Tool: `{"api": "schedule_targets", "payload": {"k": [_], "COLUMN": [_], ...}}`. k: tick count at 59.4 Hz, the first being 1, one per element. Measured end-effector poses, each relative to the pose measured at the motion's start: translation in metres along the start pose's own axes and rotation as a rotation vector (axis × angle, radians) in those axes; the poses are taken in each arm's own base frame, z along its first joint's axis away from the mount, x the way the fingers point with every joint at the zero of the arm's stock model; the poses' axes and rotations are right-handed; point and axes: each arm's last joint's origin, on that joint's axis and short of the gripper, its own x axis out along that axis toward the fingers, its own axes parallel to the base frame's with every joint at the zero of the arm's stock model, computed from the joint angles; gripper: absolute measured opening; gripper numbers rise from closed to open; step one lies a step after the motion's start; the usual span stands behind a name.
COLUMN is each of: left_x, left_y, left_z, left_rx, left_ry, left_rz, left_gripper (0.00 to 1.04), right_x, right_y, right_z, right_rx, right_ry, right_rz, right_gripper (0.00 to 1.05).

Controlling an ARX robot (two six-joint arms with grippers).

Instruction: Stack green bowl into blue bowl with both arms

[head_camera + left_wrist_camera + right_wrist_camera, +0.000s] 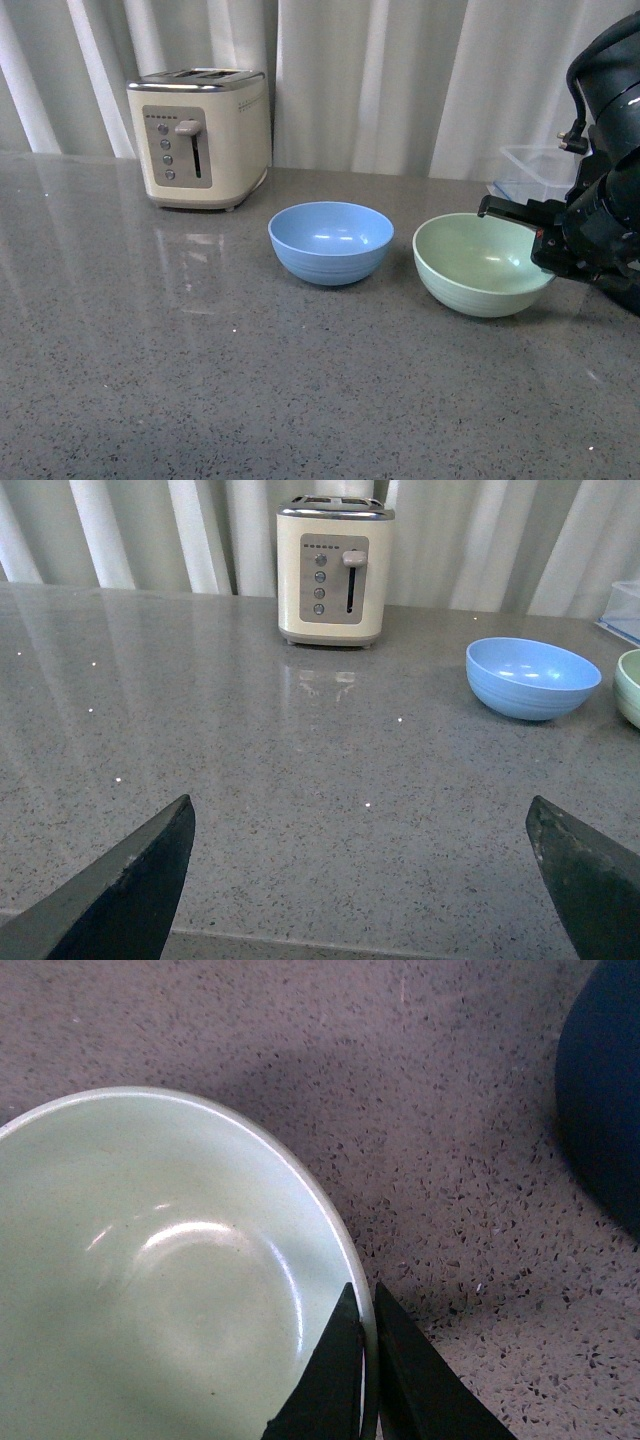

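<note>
The green bowl (478, 265) stands on the grey counter, right of the blue bowl (330, 242), with a small gap between them. My right gripper (545, 250) is shut on the green bowl's right rim. In the right wrist view the gripper (365, 1312) has one finger inside the green bowl (150, 1280) and one outside. My left gripper (360, 880) is open and empty, low over bare counter, far from the blue bowl (532, 677). The green bowl's edge (630, 687) shows in that view. The left arm is out of the front view.
A cream toaster (200, 135) stands at the back left and also shows in the left wrist view (333, 568). A clear plastic container (535, 170) sits behind the green bowl. A dark blue rounded thing (605, 1090) lies near the green bowl. White curtains hang behind.
</note>
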Motion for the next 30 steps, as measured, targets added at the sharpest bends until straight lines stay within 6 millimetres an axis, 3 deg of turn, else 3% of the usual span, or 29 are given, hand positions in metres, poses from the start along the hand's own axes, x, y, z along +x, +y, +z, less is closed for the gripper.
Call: {"api": "schedule_targets", "payload": {"k": [12,19,24,30], "left_x": [0.0,0.0,0.0,0.0], "left_y": [0.0,0.0,0.0,0.0], "left_z": [0.0,0.0,0.0,0.0], "left_rx": [0.0,0.0,0.0,0.0], "left_ry": [0.0,0.0,0.0,0.0], "left_rz": [0.0,0.0,0.0,0.0], "left_gripper": [0.98,0.98,0.98,0.98], "right_x": [-0.037,-0.068,-0.071,-0.058], "right_y": [0.026,0.075,0.107,0.13], "right_z": [0.023,0.037,0.036,0.032], "right_rx": [-0.039,-0.119,-0.18,-0.232], "right_ry": [-0.083,-0.164,-0.168,-0.149], "right_rz": [0.099,0.22,0.271,0.277], "right_gripper": [0.01,0.01,0.01,0.01]}}
